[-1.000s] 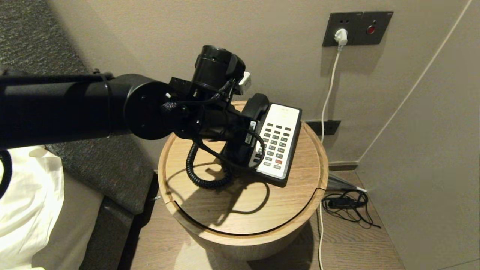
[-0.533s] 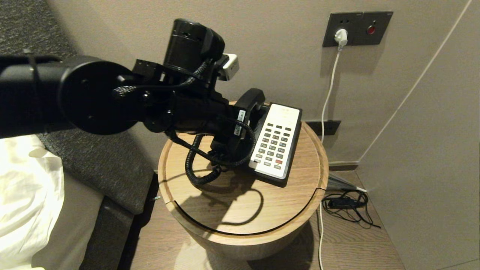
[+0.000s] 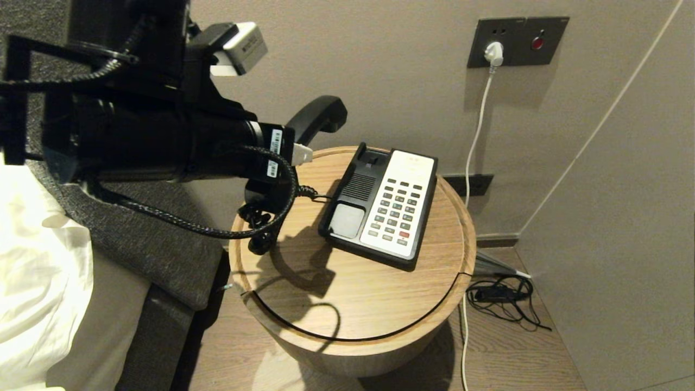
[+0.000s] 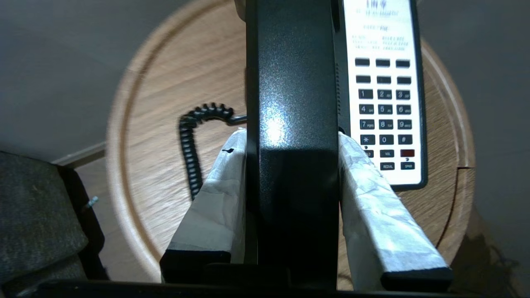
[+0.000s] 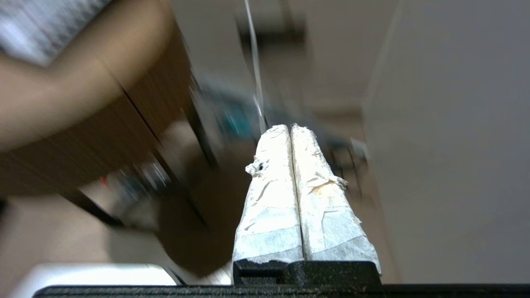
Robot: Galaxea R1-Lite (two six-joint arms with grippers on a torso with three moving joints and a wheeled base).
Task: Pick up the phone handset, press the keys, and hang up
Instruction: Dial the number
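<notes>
The black handset is off its cradle, held in the air above the table's far left edge. My left gripper is shut on its middle. In the left wrist view the taped fingers clamp both sides of the handset. The phone base lies on the round wooden table, its cradle bare and its white keypad uncovered. The coiled cord hangs from the handset to the base. My right gripper is shut and empty, low beside the table, outside the head view.
A wall socket with a white plug is behind the table, and its cable runs down to the floor. Black cables lie on the floor at the right. A grey headboard and white bedding are at the left.
My left gripper has lifted the handset off the base, up and to the left. The cradle is now uncovered and the cord has stretched upward.
</notes>
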